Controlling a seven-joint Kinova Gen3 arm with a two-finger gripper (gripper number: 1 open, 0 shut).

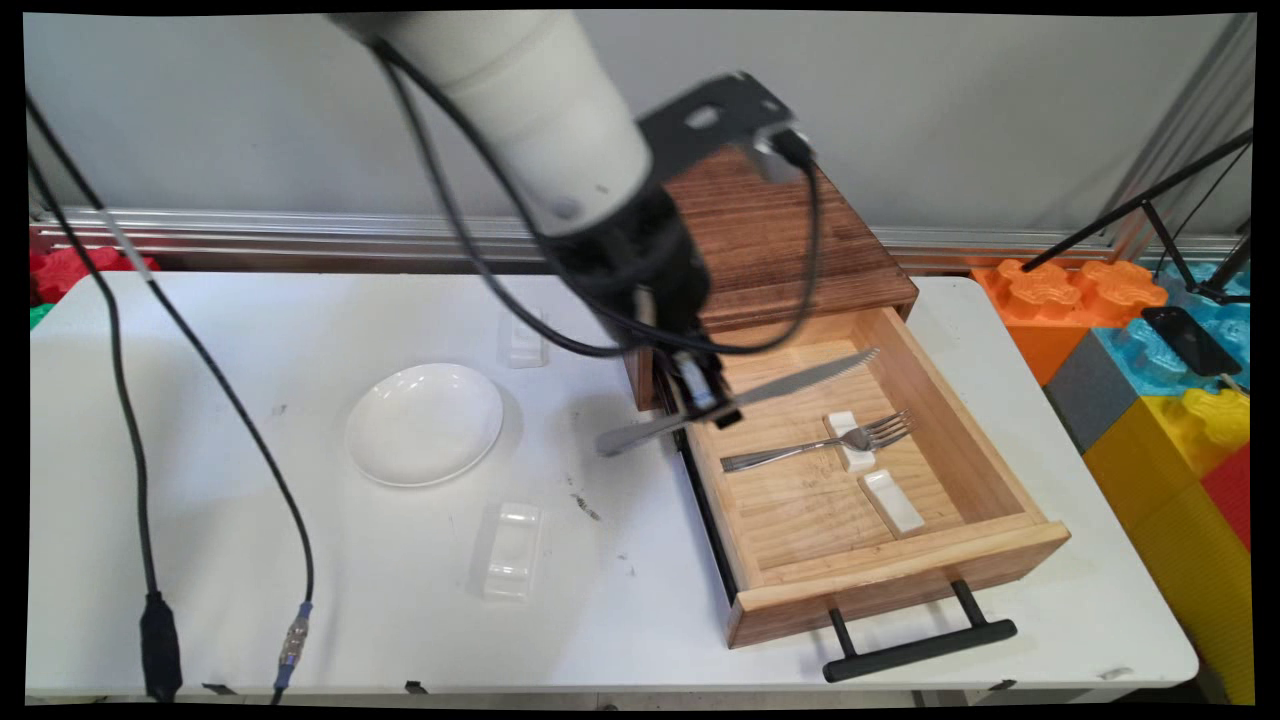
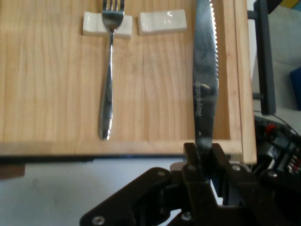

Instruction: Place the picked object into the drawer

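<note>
My gripper [image 1: 708,400] is shut on a steel knife [image 1: 800,378] near the middle of its length. It holds the knife level above the left wall of an open wooden drawer [image 1: 985,430]. The serrated blade reaches out over the drawer and the handle sticks out over the table. In the hand view the knife [image 2: 205,80] runs up from my gripper [image 2: 204,150], close to one drawer wall [image 2: 237,70]. A fork [image 1: 820,443] lies on the drawer floor with its neck on a white rest [image 1: 840,421]. A second white rest [image 1: 893,500] lies beside it, bare.
A white plate [image 1: 424,423] sits left of the drawer. Two clear plastic rests [image 1: 512,550] [image 1: 524,338] lie on the table. The drawer's wooden cabinet [image 1: 770,240] stands behind, and a black handle [image 1: 920,640] juts out at the front. Black cables [image 1: 130,420] hang at the left.
</note>
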